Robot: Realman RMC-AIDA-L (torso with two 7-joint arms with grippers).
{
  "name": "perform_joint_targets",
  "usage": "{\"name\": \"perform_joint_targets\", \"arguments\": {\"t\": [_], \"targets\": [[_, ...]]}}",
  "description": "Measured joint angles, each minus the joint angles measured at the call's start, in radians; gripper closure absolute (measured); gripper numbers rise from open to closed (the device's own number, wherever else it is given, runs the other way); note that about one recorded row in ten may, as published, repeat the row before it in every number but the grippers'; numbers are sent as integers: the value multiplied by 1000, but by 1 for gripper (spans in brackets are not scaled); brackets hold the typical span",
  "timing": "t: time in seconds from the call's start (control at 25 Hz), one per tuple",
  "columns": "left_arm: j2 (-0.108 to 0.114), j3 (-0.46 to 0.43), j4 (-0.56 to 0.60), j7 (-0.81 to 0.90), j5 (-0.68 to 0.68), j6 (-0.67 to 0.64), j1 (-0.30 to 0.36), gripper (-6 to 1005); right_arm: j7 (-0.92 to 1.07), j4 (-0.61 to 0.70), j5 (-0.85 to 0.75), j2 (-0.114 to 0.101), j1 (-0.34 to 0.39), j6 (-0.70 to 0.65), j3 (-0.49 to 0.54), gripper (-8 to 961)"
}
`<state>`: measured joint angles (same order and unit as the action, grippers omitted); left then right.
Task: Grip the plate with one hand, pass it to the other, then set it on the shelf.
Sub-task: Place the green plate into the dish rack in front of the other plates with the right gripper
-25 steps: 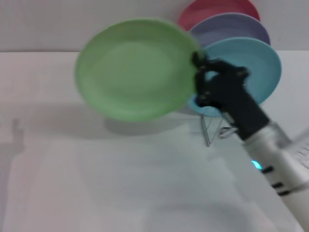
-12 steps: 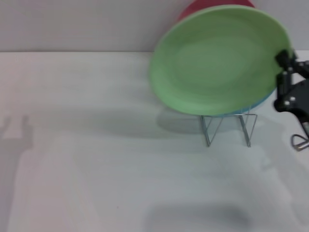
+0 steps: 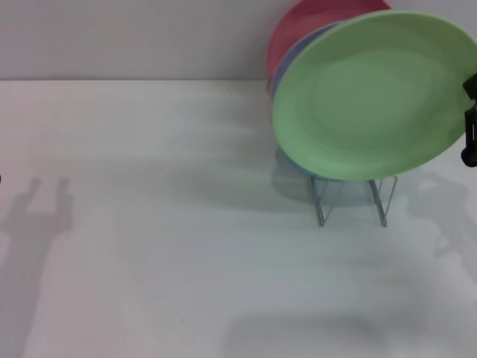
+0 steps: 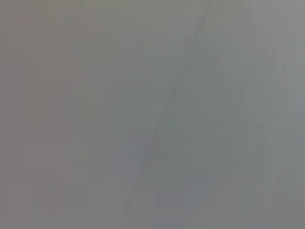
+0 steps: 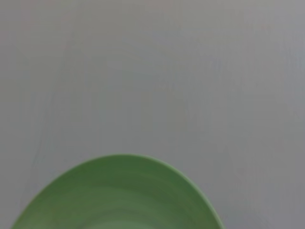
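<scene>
A white bench [image 3: 186,246] fills most of the head view, its surface matte and pale, meeting a light grey wall [image 3: 134,37] along a straight line at the back. At the far right, a red plate [image 3: 298,30] stands on edge, tilted back toward the wall. Just in front of it a lavender plate [image 3: 287,63] shows only as a thin sliver along its left rim. Soft grey shadows [image 3: 37,216] lie on the bench at the left.
</scene>
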<state>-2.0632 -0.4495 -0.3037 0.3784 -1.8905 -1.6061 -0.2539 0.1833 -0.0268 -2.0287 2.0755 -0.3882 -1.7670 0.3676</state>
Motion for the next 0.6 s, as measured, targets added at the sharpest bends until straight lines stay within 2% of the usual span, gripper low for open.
{"name": "perform_joint_targets", "arguments": {"t": [0.6], "targets": [[2,-5,-41,38,-59,-18,3,524,-7,112,1,-3,-42,-37,-5,925]]}}
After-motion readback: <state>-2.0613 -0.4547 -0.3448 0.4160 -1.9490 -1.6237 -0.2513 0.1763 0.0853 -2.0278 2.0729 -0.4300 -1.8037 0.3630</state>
